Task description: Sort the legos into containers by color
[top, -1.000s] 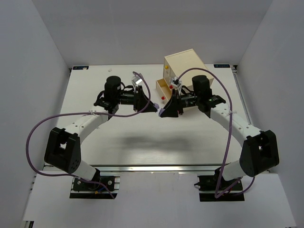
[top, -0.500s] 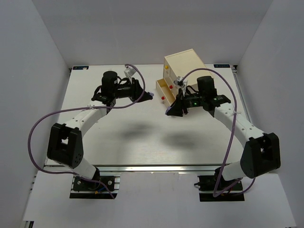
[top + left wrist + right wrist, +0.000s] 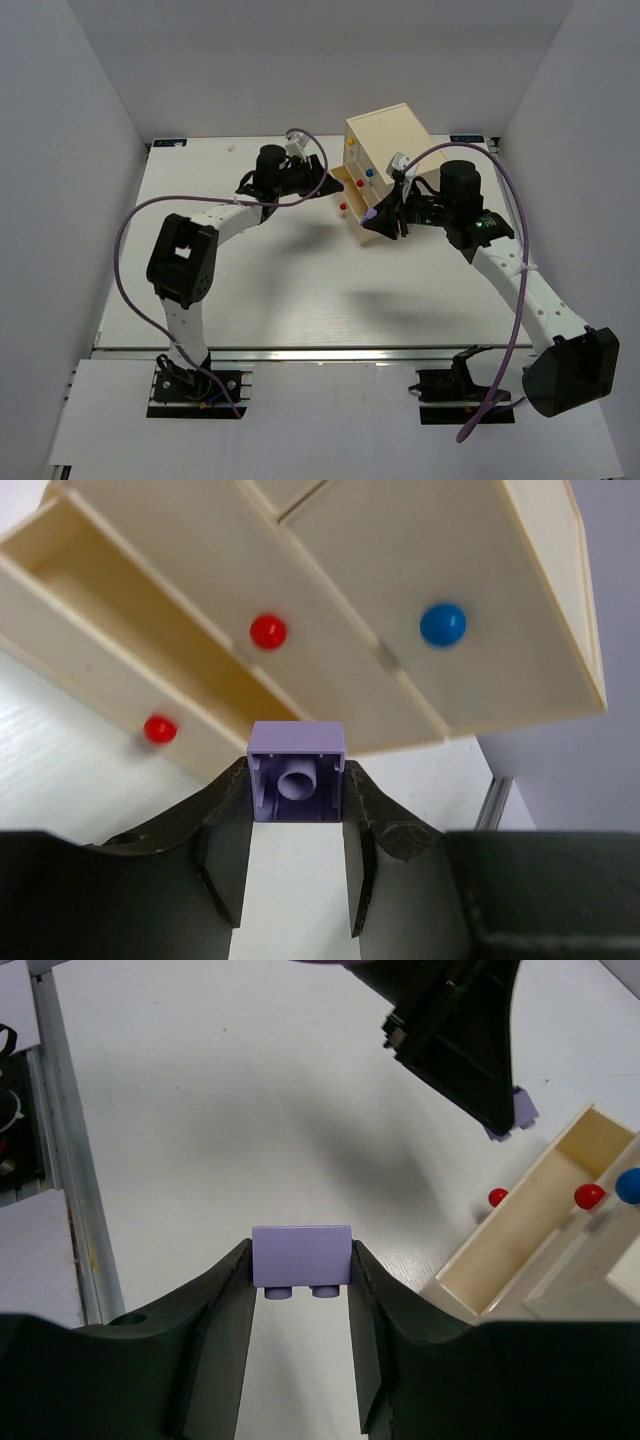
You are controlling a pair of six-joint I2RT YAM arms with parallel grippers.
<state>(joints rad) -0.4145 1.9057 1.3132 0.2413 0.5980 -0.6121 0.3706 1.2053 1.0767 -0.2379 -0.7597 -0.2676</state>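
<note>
In the left wrist view my left gripper [image 3: 296,776] is shut on a purple lego [image 3: 297,772], hollow underside facing the camera. It hangs just in front of the cream chest [image 3: 400,550], above an open drawer [image 3: 120,590] with a red knob. From above, the left gripper [image 3: 327,185] is at the chest's [image 3: 392,132] left front, by the pulled-out bottom drawer [image 3: 345,192]. My right gripper [image 3: 302,1260] is shut on a second purple lego [image 3: 302,1256], studs down, above bare table. In the top view the right gripper [image 3: 372,222] is just in front of the chest.
The chest front shows a yellow knob [image 3: 352,143], a blue knob [image 3: 370,172] and red knobs [image 3: 343,207]. The two grippers are close together at the chest's front. White walls enclose the table [image 3: 250,290]; a rail [image 3: 60,1140] runs along its edge.
The left gripper has swung right and back to the open drawer. The right arm has shifted right, its gripper staying in front of the chest. Both still hold their purple legos.
</note>
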